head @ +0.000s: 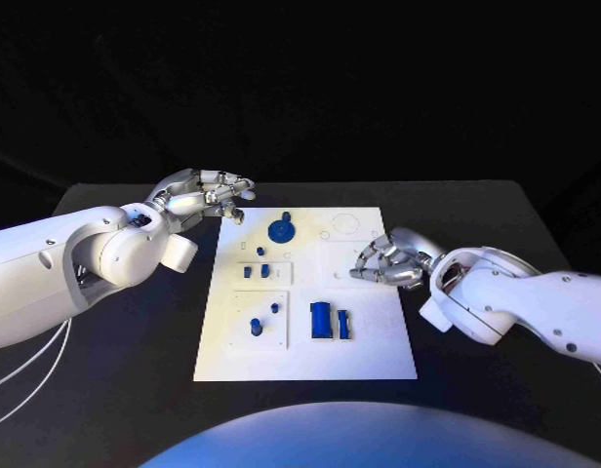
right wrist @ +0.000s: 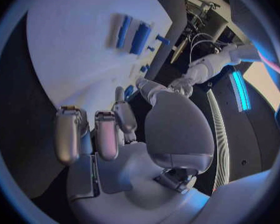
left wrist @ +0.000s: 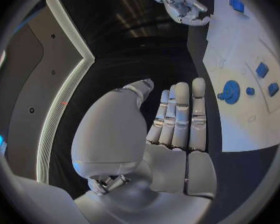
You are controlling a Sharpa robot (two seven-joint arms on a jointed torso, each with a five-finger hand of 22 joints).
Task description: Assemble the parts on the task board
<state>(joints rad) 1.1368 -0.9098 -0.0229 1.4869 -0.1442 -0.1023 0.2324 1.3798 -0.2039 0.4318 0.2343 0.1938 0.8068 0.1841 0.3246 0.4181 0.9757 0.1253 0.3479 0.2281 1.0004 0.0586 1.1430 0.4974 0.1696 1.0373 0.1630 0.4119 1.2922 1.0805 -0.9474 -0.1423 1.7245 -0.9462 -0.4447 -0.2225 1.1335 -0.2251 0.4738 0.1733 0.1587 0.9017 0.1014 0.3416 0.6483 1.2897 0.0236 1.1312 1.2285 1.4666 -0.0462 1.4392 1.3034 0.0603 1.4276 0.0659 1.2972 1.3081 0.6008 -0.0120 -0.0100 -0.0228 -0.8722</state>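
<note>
Left hand [head: 205, 191]: hovering empty, fingers partly curled, just beside the task board [head: 371, 351].
Right hand [head: 388, 261]: hanging over it, fingers curled, holding nothing.
Round part [head: 282, 231]: lying between both hands.
Risk: curled fingers could knock parts aside if lowered.

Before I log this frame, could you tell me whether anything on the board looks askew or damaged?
Nothing stands out: the blue parts lie within the board, which sits square on the table, and both hands hold nothing.
</note>
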